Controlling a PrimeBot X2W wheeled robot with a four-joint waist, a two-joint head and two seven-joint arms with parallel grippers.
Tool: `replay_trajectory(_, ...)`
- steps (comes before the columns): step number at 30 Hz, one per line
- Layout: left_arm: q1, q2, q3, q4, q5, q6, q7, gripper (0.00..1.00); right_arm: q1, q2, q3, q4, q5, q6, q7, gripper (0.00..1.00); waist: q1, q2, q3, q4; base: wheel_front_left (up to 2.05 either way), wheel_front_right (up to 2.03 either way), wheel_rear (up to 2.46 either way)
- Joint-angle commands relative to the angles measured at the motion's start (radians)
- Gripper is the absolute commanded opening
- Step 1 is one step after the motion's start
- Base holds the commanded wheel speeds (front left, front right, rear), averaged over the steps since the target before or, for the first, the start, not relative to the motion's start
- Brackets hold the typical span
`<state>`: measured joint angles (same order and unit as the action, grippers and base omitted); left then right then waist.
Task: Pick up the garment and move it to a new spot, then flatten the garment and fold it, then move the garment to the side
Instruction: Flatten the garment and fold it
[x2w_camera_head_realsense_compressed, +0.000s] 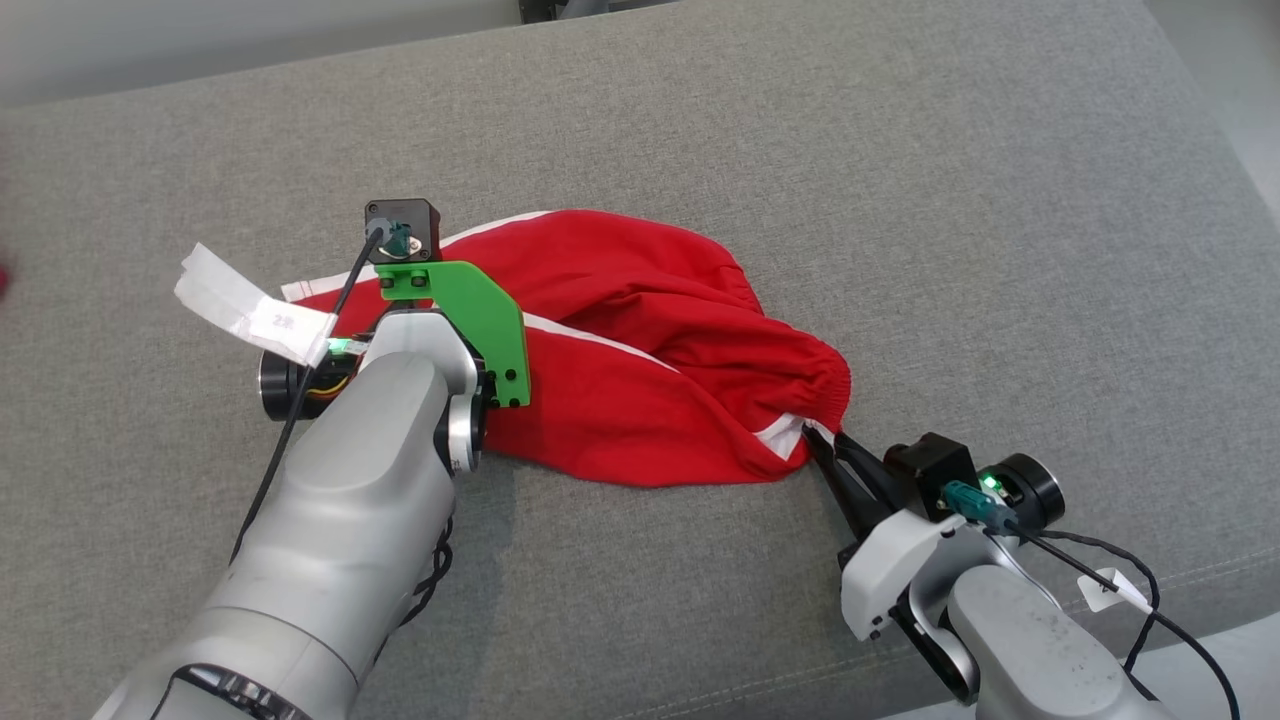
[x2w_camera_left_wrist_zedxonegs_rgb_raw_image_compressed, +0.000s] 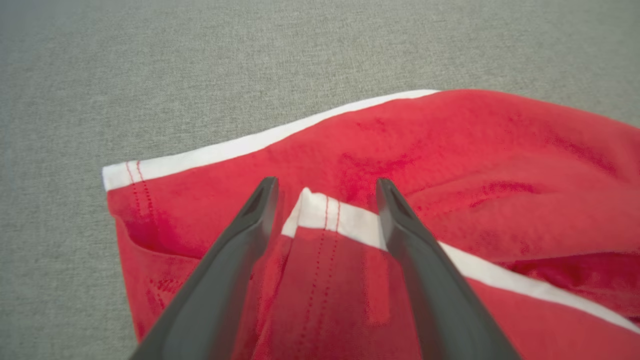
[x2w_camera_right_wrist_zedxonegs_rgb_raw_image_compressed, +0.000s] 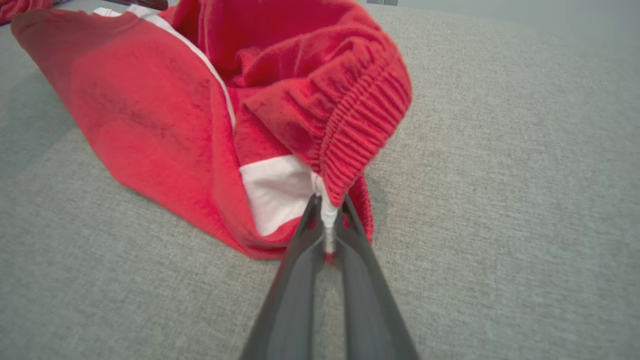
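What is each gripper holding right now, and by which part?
The right gripper is shut on the red garment, pinching the white stripe at its elastic waistband edge. The left gripper is open, straddling a hem corner, holding nothing.

Probably a robot test setup dressed with home furniture; exact room unclear. Wide grey woven cushion (x2w_camera_head_realsense_compressed: 900, 150), sofa or bed type, stitched seam (x2w_camera_head_realsense_compressed: 1210, 575) near its edge, pale smooth floor (x2w_camera_head_realsense_compressed: 1245, 650) beyond. Red garment (x2w_camera_head_realsense_compressed: 640, 330) lies on it. Lab cues: paper tag (x2w_camera_head_realsense_compressed: 250, 305) on robot arm (x2w_camera_head_realsense_compressed: 360, 480), green printed bracket (x2w_camera_head_realsense_compressed: 480, 320), loose cable (x2w_camera_head_realsense_compressed: 352, 295).
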<state>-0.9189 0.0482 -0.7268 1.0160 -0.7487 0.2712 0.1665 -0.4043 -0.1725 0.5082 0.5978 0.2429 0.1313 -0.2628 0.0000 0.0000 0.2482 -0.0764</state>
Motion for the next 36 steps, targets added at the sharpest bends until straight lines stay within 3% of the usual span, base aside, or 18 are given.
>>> replay_trajectory(1, -0.016, 0.004, -0.005, 0.008, -0.008, 0.005, 0.005, 1.0, -0.007, 0.001, 0.003, 0.002, -0.002, -0.001, -0.003, 0.0, 0.0, 0.0, 0.001, -0.001, 0.0, 0.0, 0.0)
replay_trajectory(7, -0.033, 0.004, -0.049, 0.05, -0.035, 0.022, 0.03, 0.96, -0.016, 0.007, 0.01, 0.003, 0.001, -0.001, -0.003, 0.0, 0.0, 0.0, 0.009, -0.009, 0.0, 0.0, 0.0)
replay_trajectory(8, -0.035, 0.004, -0.056, 0.053, -0.041, 0.023, 0.032, 0.87, -0.015, 0.007, 0.011, 0.004, 0.002, -0.001, -0.003, 0.0, 0.0, 0.0, 0.01, -0.01, 0.0, 0.0, 0.0)
replay_trajectory(10, -0.036, 0.004, -0.068, 0.059, -0.046, 0.022, 0.039, 0.8, -0.015, 0.007, 0.011, 0.005, 0.005, -0.001, -0.003, 0.0, 0.0, 0.0, 0.011, -0.011, 0.0, 0.0, 0.0)
replay_trajectory(12, -0.035, 0.004, -0.083, 0.064, -0.057, 0.013, 0.049, 0.48, -0.016, 0.006, 0.011, 0.005, 0.007, -0.001, -0.003, 0.0, 0.0, 0.0, 0.011, -0.011, 0.0, 0.0, 0.0)
replay_trajectory(13, -0.037, 0.004, -0.095, 0.063, -0.067, 0.008, 0.048, 0.2, -0.015, 0.005, 0.009, 0.005, 0.008, -0.001, -0.003, 0.0, 0.0, 0.0, 0.01, -0.009, 0.0, 0.0, 0.0)
replay_trajectory(16, -0.041, 0.004, -0.113, 0.059, -0.081, 0.0, 0.039, 0.01, -0.014, 0.004, 0.006, 0.005, 0.005, -0.001, -0.004, 0.0, 0.0, 0.0, 0.009, -0.007, 0.0, 0.0, 0.0)
replay_trajectory(31, -0.014, 0.004, -0.123, -0.024, -0.176, -0.064, -0.178, 0.0, 0.031, -0.002, -0.109, -0.115, 0.045, -0.001, -0.004, 0.0, 0.0, 0.0, -0.029, 0.044, 0.0, 0.0, 0.0)
replay_trajectory(36, 0.019, 0.004, -0.094, -0.041, -0.215, -0.114, -0.293, 0.0, 0.065, -0.029, -0.167, -0.203, 0.071, -0.001, -0.004, 0.0, 0.0, 0.0, -0.068, 0.079, 0.0, 0.0, 0.0)
